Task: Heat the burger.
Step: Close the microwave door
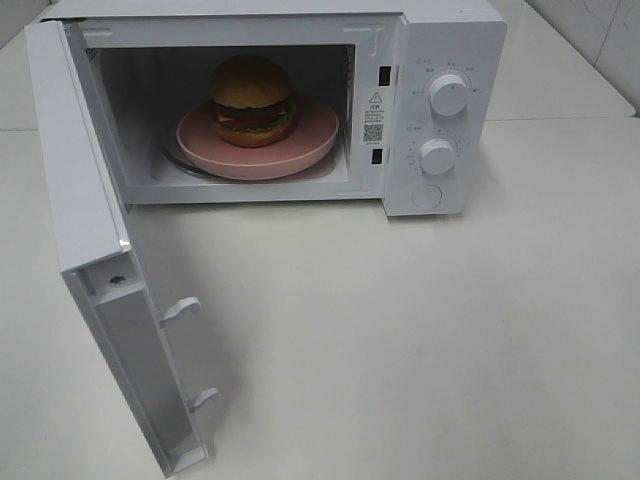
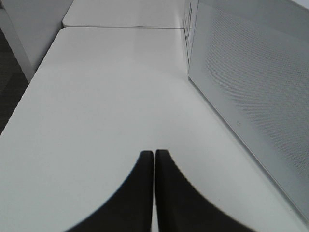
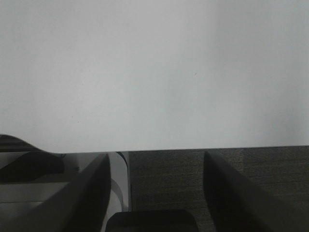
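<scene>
Plainly, in the exterior high view the microwave stands at the back of the white worktop with its door swung wide open to the left. The burger sits upright on a round pink plate inside the cavity, and the plate rests on the glass turntable. Neither arm shows in this view. Loading looks done. What is left, as I judge it, is to shut the door and set the upper knob and the lower knob on the control panel, neither of which can be read for its setting here. In the left wrist view the left gripper has its two dark fingers pressed together with nothing between them. It hangs over bare worktop, near the perforated panel of the open door but apart from it, which makes this arm the likely one to push the door closed. In the right wrist view the right gripper has its fingers spread well apart and holds nothing. It sits near the edge of the worktop, with dark floor showing beyond, and no part of the microwave is in sight there.
</scene>
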Tool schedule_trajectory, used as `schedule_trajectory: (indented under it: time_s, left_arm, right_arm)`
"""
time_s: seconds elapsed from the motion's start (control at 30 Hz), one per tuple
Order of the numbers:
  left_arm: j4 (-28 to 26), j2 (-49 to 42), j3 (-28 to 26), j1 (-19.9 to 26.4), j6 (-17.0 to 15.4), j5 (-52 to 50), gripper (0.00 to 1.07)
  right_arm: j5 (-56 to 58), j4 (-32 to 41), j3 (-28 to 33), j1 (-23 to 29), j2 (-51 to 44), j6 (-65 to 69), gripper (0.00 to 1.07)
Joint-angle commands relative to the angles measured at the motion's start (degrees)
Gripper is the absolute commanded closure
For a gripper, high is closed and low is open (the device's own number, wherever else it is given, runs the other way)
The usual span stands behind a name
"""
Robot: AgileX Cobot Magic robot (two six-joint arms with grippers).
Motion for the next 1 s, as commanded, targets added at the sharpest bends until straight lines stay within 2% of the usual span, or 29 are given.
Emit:
schedule_trajectory:
  time_s: [0.03, 0.3, 0.47, 0.5, 0.53, 0.6, 0.67, 0.77, 1.0]
  left_arm:
    - [-0.1, -1.0, 0.2, 0.2, -0.1, -0.5, 1.06]
    - [-0.1, -1.0, 0.2, 0.2, -0.1, -0.5, 1.06]
    - [-0.1, -1.0, 0.2, 0.2, -0.1, -0.5, 1.06]
    - [-0.1, -1.0, 0.2, 0.2, -0.1, -0.5, 1.06]
    - [-0.1, -1.0, 0.2, 0.2, -0.1, -0.5, 1.06]
    - [-0.1, -1.0, 0.2, 0.2, -0.1, -0.5, 1.06]
    - [-0.1, -1.0, 0.2, 0.2, -0.1, -0.5, 1.06]
    - [-0.1, -1.0, 0.2, 0.2, -0.1, -0.5, 1.06]
    - [-0.3, -1.0, 0.2, 0.2, -0.1, -0.5, 1.06]
  right_arm:
    - [-0.7, 1.7, 4.7, -0.1, -5.2, -2.8, 0.56]
    - [-2.1, 3.3, 5.3, -0.1, -15.5, -7.8, 0.56]
    - [-3.6, 4.4, 5.3, -0.1, -27.4, -10.0, 0.56]
    - [-3.6, 4.4, 5.3, -0.1, -27.4, -10.0, 0.56]
    - [-3.6, 4.4, 5.3, -0.1, -31.9, -10.3, 0.56]
    - [-3.6, 4.4, 5.3, -0.1, -33.6, -10.4, 0.56]
    - [-3.5, 4.4, 5.6, -0.1, -41.5, -10.4, 0.56]
    - [-3.2, 4.4, 5.8, -0.1, -46.7, -10.6, 0.56]
    - [-3.0, 4.4, 5.9, -0.1, -54.1, -11.4, 0.56]
